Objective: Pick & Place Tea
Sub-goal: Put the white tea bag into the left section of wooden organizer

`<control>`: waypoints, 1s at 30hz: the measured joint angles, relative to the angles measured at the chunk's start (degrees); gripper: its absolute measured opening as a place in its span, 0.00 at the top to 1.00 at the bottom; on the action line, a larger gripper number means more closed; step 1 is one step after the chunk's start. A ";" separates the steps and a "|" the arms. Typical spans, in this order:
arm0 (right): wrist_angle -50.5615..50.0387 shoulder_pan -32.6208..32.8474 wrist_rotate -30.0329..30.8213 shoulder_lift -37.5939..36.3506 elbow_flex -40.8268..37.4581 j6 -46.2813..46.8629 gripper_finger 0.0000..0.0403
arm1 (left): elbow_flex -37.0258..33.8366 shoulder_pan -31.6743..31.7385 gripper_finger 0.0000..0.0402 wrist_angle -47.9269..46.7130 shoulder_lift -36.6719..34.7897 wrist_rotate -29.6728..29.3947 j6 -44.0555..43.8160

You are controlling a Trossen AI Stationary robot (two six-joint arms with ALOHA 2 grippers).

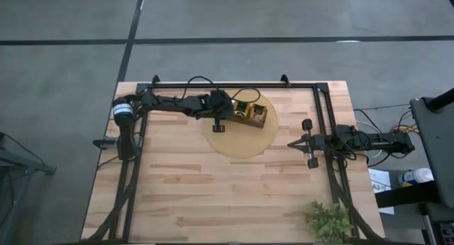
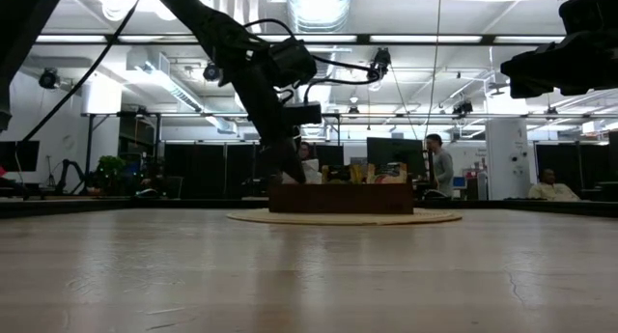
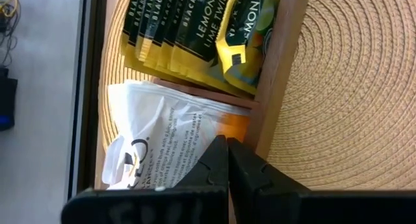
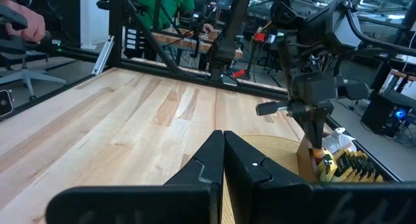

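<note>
A brown wooden tray (image 1: 261,118) stands on a round woven mat (image 1: 245,142) at the table's far middle. One compartment holds yellow-green tea packets with dark panels (image 3: 195,36), standing on edge. The compartment beside it holds white-and-orange tea packets (image 3: 156,139), crumpled and leaning over the tray's side. My left gripper (image 3: 227,141), also seen as the left gripper (image 4: 316,145) from the right wrist, slants down into that compartment, shut, its tips at the packets' orange part (image 3: 235,125). My right gripper (image 1: 292,143) waits shut and level at the table's right. My left gripper's shut fingertips (image 3: 220,145) stand right at the white-and-orange packets, slanting down from the table's left side. The fingers themselves hide the spot, so I cannot tell whether they touch or pinch a packet.
A black frame rail (image 1: 234,85) runs along the table's far edge, with uprights at both sides. A small green plant (image 1: 328,220) stands at the near right corner. Bare wooden tabletop (image 1: 213,195) lies in front of the mat. People sit in the room beyond.
</note>
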 joint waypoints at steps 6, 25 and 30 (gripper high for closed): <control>-0.01 0.02 0.00 0.00 0.01 0.00 0.98 | 0.13 0.02 0.95 -0.08 -0.24 -0.09 -1.68; 0.00 0.00 0.00 -0.02 0.00 0.00 0.98 | 0.30 -2.35 0.67 -4.54 -11.58 -7.80 -10.30; 0.00 0.01 0.01 -0.04 0.01 0.00 0.98 | 0.04 -3.65 0.74 -7.45 -16.18 -7.67 -11.67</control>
